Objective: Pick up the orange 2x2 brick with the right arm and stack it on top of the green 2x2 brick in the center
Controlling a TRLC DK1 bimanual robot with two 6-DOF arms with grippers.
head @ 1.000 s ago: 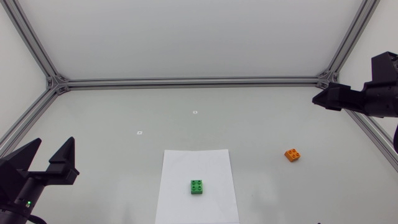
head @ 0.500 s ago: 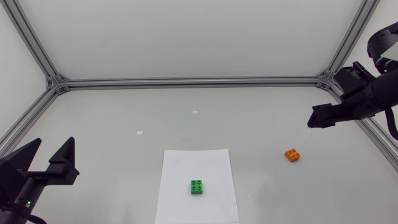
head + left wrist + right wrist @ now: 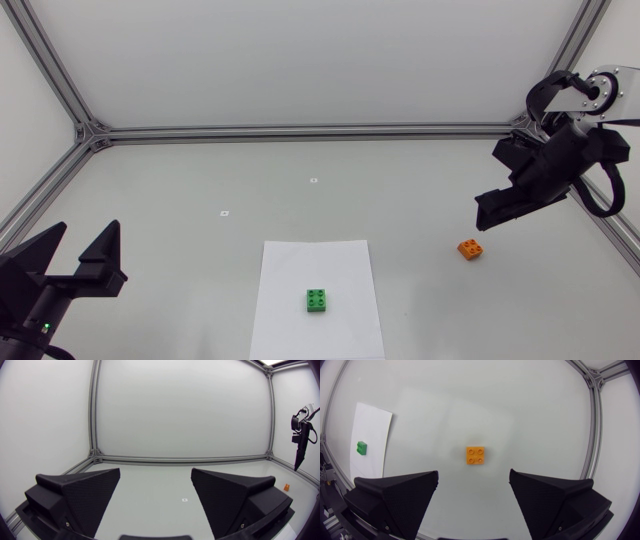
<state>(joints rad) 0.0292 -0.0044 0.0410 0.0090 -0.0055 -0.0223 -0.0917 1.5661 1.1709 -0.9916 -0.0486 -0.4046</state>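
The right arm has come down and tipped its gripper downward, and its tool (image 3: 487,213) now hangs near the orange brick (image 3: 471,248), its matte wedge fingers spread and holding nothing. The studded, glossy brick sits on the smooth pale counter (image 3: 200,180), ahead of the fingers and untouched. The green brick (image 3: 318,300) sits on a white paper sheet (image 3: 300,260), well apart, with nothing between them. The left tool (image 3: 86,235) is also released.

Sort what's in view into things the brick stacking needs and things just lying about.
Needed: orange brick; green brick; right gripper, open.
Lying about: paper sheet under the green brick; two small white tags; left gripper, open.
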